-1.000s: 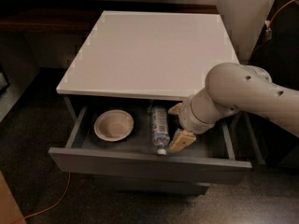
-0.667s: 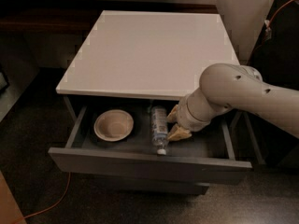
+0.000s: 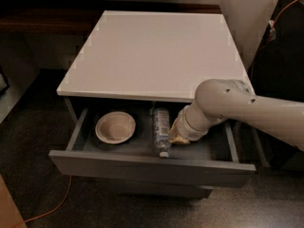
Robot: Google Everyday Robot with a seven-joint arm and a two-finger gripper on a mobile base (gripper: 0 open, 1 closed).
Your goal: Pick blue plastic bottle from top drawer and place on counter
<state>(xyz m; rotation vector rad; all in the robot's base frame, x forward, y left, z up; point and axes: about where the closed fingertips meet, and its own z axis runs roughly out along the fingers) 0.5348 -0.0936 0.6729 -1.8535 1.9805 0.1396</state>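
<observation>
The blue plastic bottle lies on its side in the middle of the open top drawer, white cap toward the drawer front. My gripper reaches down into the drawer from the right and sits right against the bottle's right side. The arm's thick white wrist hides most of it. The white counter above the drawer is bare.
A shallow cream bowl sits in the left part of the drawer. The counter's front edge overhangs the back of the drawer. An orange cable runs on the dark floor at lower left. Dark furniture stands to the right.
My arm has come down, and the gripper has moved lower into the drawer, still just right of the bottle. Bottle and bowl have not moved.
</observation>
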